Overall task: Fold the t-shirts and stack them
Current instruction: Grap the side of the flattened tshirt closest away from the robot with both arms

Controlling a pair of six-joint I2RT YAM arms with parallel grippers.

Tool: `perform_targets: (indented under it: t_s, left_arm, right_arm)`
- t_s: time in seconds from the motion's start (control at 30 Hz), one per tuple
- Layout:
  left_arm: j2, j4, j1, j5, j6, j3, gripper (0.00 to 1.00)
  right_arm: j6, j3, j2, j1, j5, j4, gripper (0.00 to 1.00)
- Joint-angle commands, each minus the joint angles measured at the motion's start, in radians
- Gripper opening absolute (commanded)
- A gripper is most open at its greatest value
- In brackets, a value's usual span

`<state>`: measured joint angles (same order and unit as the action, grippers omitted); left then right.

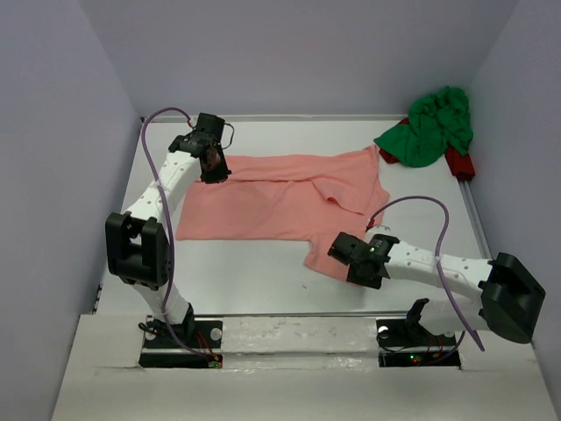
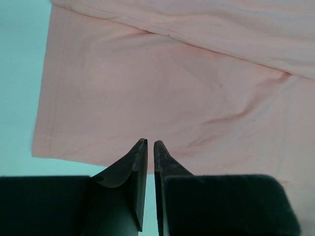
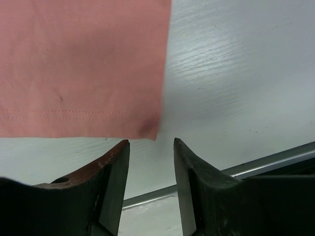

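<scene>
The salmon pink t-shirt [image 1: 272, 197] lies spread flat across the middle of the table, one sleeve folded over near its right side. The bright green t-shirt [image 1: 431, 127] sits crumpled at the back right corner. My left gripper [image 1: 215, 167] hovers over the pink shirt's far left corner; in the left wrist view the left gripper [image 2: 150, 143] has its jaws almost together with only a thin slit and nothing in it, pink cloth [image 2: 162, 83] beyond. My right gripper [image 1: 344, 252] is at the shirt's near right corner; the right gripper [image 3: 151, 142] stands open just off the hem corner [image 3: 150, 129], holding nothing.
A red object [image 1: 460, 164] lies partly under the green shirt by the right wall. A metal rail [image 3: 266, 164] runs along the table edge close to the right gripper. Grey walls close in the table on three sides.
</scene>
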<state>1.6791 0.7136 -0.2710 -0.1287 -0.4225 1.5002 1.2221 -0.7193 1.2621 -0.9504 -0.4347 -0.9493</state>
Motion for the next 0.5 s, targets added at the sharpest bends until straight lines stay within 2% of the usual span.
perform_targets:
  t_s: [0.0, 0.47]
  left_arm:
    - [-0.047, -0.006, 0.003, 0.018, 0.024, 0.008, 0.21]
    - [-0.111, 0.012, 0.004, 0.041, 0.030, 0.005, 0.21]
  right_arm:
    - [-0.019, 0.001, 0.017, 0.024, -0.023, 0.064, 0.45]
    - [0.014, 0.060, 0.074, 0.024, 0.024, 0.149, 0.41]
